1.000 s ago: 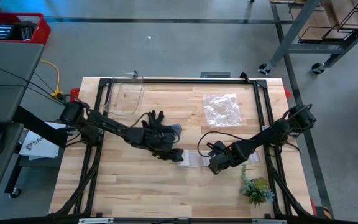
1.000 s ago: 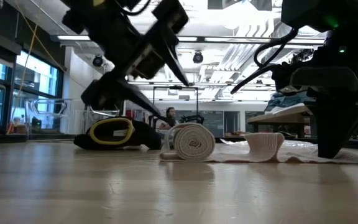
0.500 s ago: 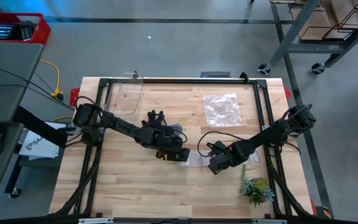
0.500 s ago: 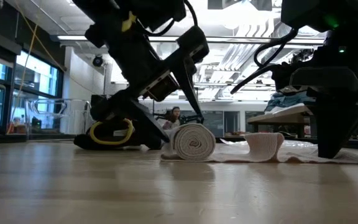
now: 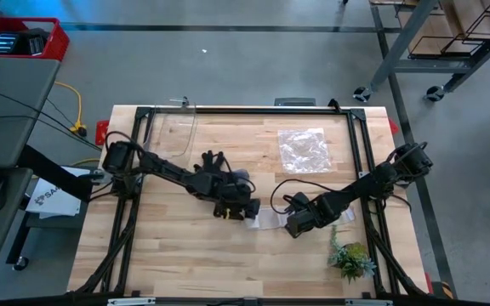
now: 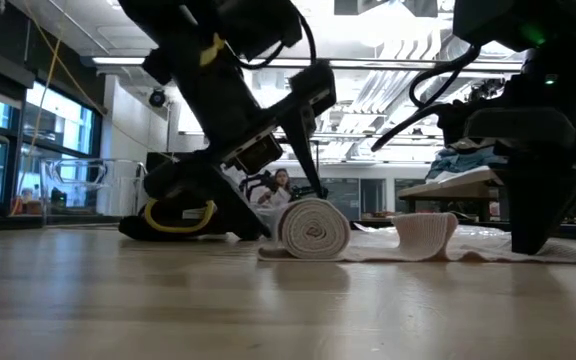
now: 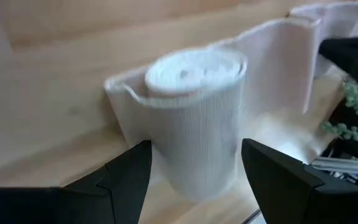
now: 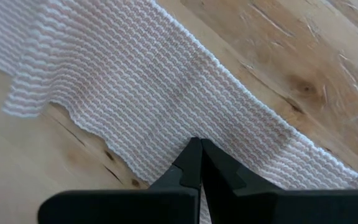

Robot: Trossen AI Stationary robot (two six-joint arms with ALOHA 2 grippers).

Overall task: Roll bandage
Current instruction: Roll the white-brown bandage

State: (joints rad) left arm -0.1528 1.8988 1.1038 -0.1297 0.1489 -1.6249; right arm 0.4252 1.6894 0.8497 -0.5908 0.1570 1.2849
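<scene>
Rolling was underway: your left gripper (image 7: 191, 168) had fingers apart around the bandage (image 6: 313, 228) roll; your right gripper (image 8: 199, 163), fingers together, pinned the loose tail, so the next push needed tension.

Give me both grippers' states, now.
Left gripper: open, its fingers either side of the rolled end of the bandage, not gripping.
Right gripper: shut, tips pressing the flat bandage on the table.

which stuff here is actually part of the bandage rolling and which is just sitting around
In the job: bandage, partly rolled; left gripper, open around the roll; right gripper, shut, pressed on the flat strip.

Lying about: glove, plastic bag, small plant, clear container.
</scene>
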